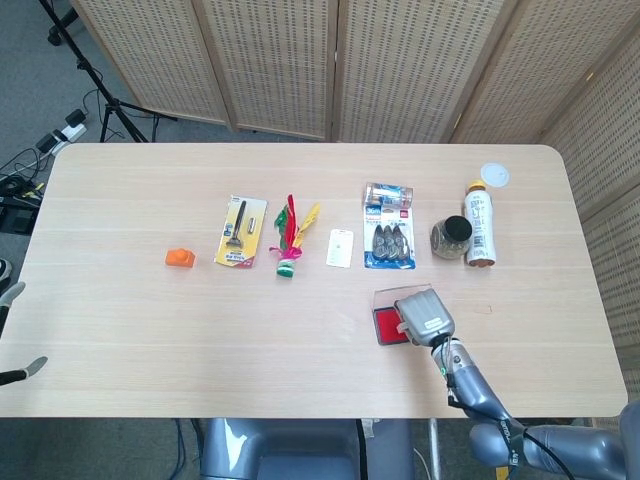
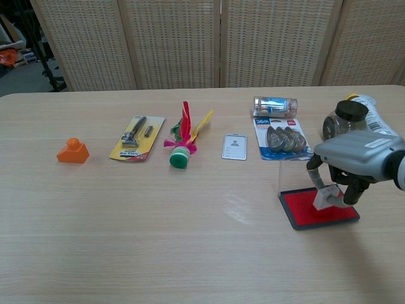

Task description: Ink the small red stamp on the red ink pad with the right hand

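Along the far left of the surface [image 2: 126,240] sits an orange block [image 2: 73,151], then a razor on its yellow card [image 2: 136,137], a feathered shuttlecock [image 2: 183,142], a white card [image 2: 234,146] and a pack of correction tapes [image 2: 281,139], none of them in the way. Further right, the red ink pad [image 2: 310,207] lies open with its clear lid [image 2: 295,174] standing up at the back edge. Over it the right hand [image 2: 354,158] pinches the small stamp [image 2: 327,197], fingertips closed on its pale body, its base at or just touching the red felt; from the chest view I cannot tell whether it sits flat.

To ink well, I judge it should press straight down, face level, near the middle of the felt, clear of the lid and frame, then lift cleanly without dragging. Only the tips of the left hand [image 1: 12,335] show at the head view's left edge, well apart, seemingly spread and holding nothing.
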Tool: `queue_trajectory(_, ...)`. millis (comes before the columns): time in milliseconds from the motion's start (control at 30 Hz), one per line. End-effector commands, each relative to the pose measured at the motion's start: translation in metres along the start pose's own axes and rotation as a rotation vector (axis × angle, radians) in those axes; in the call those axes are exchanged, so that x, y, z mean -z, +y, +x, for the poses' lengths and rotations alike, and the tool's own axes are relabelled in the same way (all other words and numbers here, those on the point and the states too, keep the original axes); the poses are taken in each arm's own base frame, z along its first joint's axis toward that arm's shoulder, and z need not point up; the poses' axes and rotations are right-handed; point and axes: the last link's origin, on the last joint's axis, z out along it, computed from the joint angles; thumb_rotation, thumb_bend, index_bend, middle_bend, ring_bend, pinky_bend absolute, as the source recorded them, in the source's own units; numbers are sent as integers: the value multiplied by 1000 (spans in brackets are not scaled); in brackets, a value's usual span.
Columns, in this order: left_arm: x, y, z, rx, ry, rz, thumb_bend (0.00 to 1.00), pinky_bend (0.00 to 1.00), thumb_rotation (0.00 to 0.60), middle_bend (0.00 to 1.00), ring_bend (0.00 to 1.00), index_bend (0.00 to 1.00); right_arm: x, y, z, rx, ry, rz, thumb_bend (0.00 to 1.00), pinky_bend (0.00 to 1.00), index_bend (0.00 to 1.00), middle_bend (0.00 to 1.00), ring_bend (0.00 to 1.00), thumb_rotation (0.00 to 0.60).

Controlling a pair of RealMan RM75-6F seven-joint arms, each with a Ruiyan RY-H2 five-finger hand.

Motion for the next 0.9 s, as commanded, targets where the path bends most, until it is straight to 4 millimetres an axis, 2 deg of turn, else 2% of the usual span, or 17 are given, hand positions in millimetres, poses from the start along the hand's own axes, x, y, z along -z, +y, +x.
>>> queue_trajectory(33,0,0,0,-1,-1,-1,86,0,600,0,0,0,1,1,-2,-2,-2,2,672,1000,597,974,1000,600)
queue_trajectory(533,0,0,0,0,1,1,86,0,600,0,0,0,2,3,-1,-16,2,4,672,1000,596,974,1000,600)
queue_trajectory(733,0,0,0,1,0,1,86,0,600,0,0,0,15,2,17,-35,47,32,672,1000,597,974,1000,600)
queue_trajectory(900,1,0,0,0,1,-2,87,0,600,0,0,0,30,10,40,-66,106,33,672,1000,597,974,1000,600)
